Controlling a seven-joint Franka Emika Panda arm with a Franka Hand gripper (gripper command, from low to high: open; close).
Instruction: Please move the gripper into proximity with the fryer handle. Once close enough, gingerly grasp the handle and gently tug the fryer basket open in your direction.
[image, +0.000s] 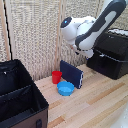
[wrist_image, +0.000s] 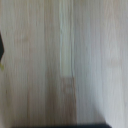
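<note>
Fryer handle (image: 103, 55), a small black stubby bar, juts from the glossy front panel of the black drawer-like fryer basket (image: 106, 64), which sits in the boxy black fryer at the exterior view's right on the pale wooden plank worktop (image: 95, 100). The bulky white arm bends down from the upper right, its wrist hanging above the worktop just beside the fryer; its claw (image: 80, 50) is tucked beneath and stands wide open. Open worktop lies before the fryer; a dark blue flat box (image: 71, 73), red cup (image: 57, 76) and blue bowl (image: 65, 88) stand near, a black fabric case (image: 20, 97) at left. Wrist view: blurred worktop planks only, dark edges at the borders.
</note>
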